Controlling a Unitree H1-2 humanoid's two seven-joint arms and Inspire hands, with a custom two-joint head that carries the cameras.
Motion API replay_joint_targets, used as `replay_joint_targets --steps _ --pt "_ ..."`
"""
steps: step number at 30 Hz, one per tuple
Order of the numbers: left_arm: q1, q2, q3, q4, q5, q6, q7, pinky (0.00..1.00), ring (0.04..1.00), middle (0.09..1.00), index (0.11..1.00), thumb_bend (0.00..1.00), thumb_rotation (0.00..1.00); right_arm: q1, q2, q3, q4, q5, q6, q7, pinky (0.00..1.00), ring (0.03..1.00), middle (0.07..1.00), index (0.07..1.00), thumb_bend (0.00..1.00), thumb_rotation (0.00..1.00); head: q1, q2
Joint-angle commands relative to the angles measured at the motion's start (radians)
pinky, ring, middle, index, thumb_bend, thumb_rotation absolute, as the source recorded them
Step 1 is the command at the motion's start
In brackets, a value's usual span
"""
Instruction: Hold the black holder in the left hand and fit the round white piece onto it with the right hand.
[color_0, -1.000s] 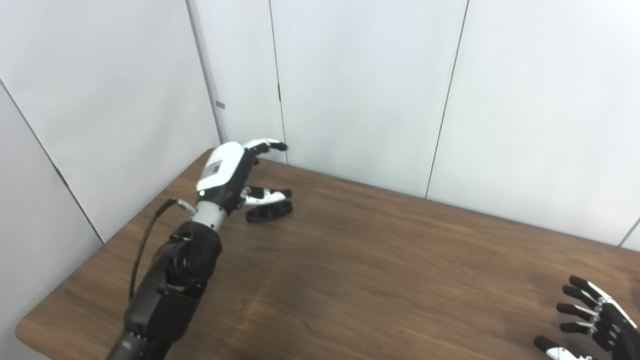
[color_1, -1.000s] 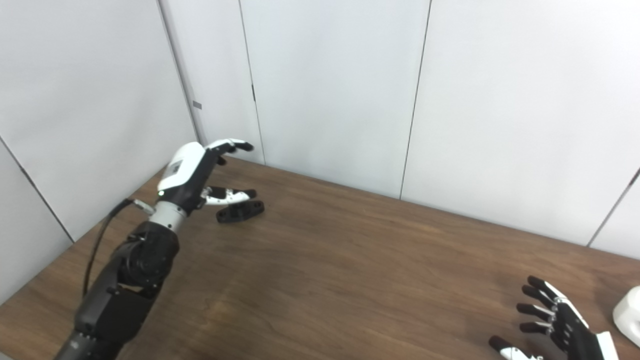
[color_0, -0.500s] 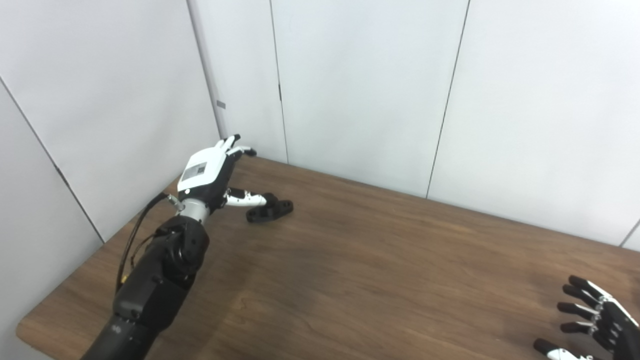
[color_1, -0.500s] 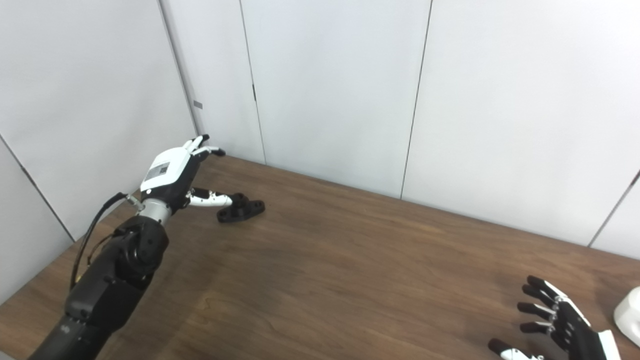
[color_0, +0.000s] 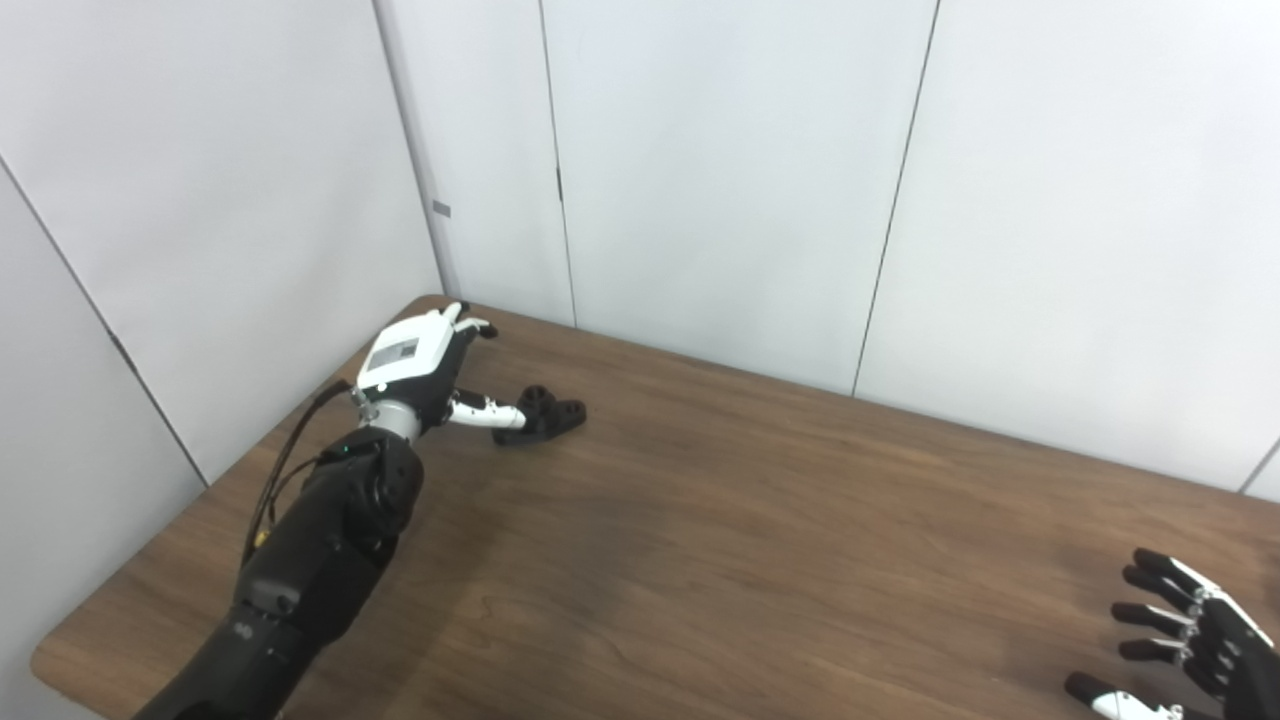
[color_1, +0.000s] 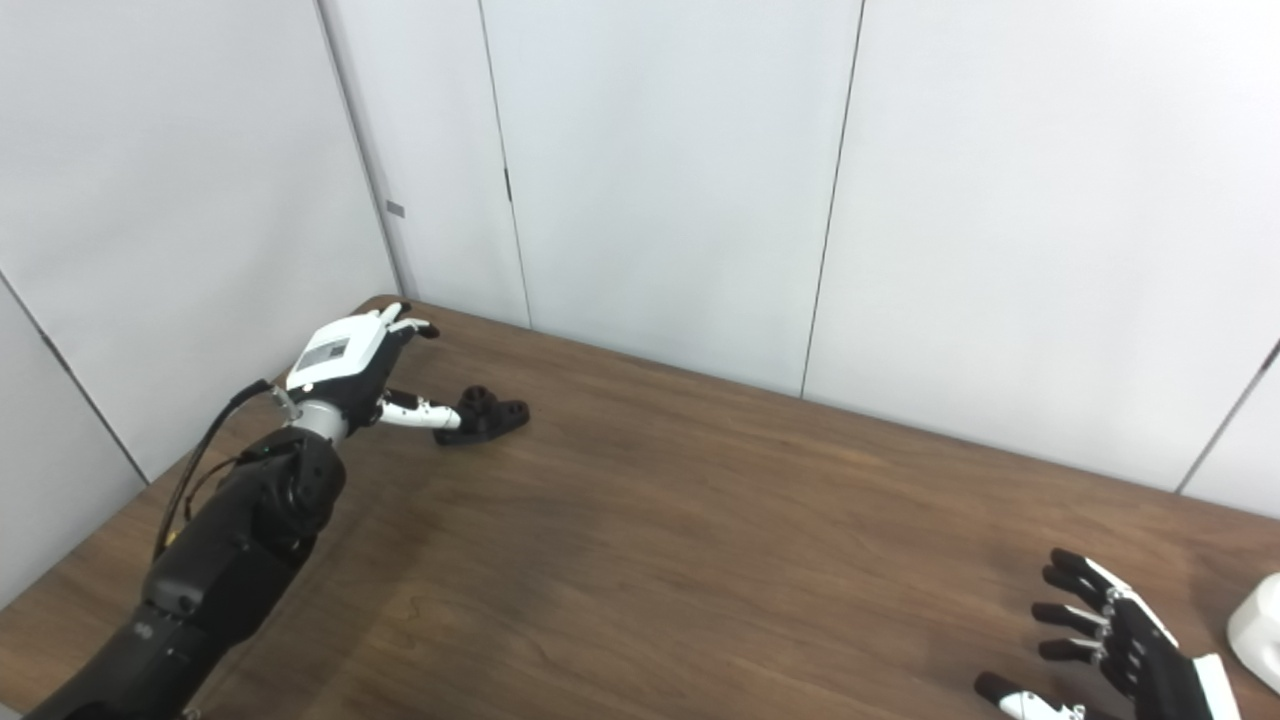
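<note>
While the black holder (color_0: 540, 417) lies flat on the far left part of the wooden table (color_0: 720, 560), the left hand (color_0: 415, 360) hovers low just beside it on its left, fingers spread and holding nothing. The thumb (color_0: 487, 412) reaches rightward, its tip at the holder's near-left end; whether it touches cannot be told. The other fingers (color_0: 470, 324) point toward the far table corner, away from the holder. The holder's long axis runs roughly left to right, tilted slightly away toward the right, so it extends straight on from the thumb. The left hand is by far the nearer; the right hand (color_1: 1120, 650) rests well apart at the near right corner, fingers splayed and empty. The round white piece (color_1: 1258, 628) sits at the right edge of the right eye view, just beside the right hand and partly cut off; it does not appear in the left eye view. Judged from this layout, the grasp of the holder is not yet made, and the hand would have to shift right and turn its fingers over the holder. Nothing stands between hand and holder; the white wall panels (color_0: 700, 170) stand close behind the table's far edge.
</note>
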Motion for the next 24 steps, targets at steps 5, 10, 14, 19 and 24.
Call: replay_joint_targets --steps 5,10,14,19,24 --pt "-0.046 0.048 -0.014 0.030 0.005 0.019 0.004 1.00 1.000 1.000 0.830 1.00 0.45 -0.028 -0.006 -0.009 -0.052 0.011 -0.026 -0.005 0.57 0.708 0.802 0.817 0.67 0.00 -0.006 0.003" --pt "-0.049 0.037 -0.028 0.044 -0.006 0.037 -0.015 1.00 1.000 1.000 0.819 1.00 0.41 -0.024 -0.004 -0.009 -0.069 0.010 -0.007 -0.004 0.56 0.702 0.798 0.815 0.67 0.00 -0.006 0.005" --pt "-0.046 0.031 -0.043 0.053 -0.005 0.036 -0.009 1.00 1.000 1.000 0.812 1.00 0.40 -0.019 -0.005 -0.010 -0.080 0.010 -0.003 -0.004 0.55 0.698 0.800 0.813 0.67 0.00 -0.010 0.008" --pt "-0.047 0.016 -0.059 0.095 -0.012 0.005 0.031 1.00 1.000 1.000 0.805 1.00 0.36 -0.015 -0.006 -0.008 -0.090 0.008 -0.003 -0.003 0.54 0.685 0.793 0.805 0.67 0.00 -0.010 0.009" --pt "-0.050 0.001 -0.066 0.116 -0.017 -0.002 0.060 1.00 1.000 1.000 0.800 0.97 0.34 -0.011 -0.009 -0.005 -0.097 -0.004 -0.002 -0.004 0.54 0.691 0.803 0.806 0.67 0.00 -0.010 0.012"
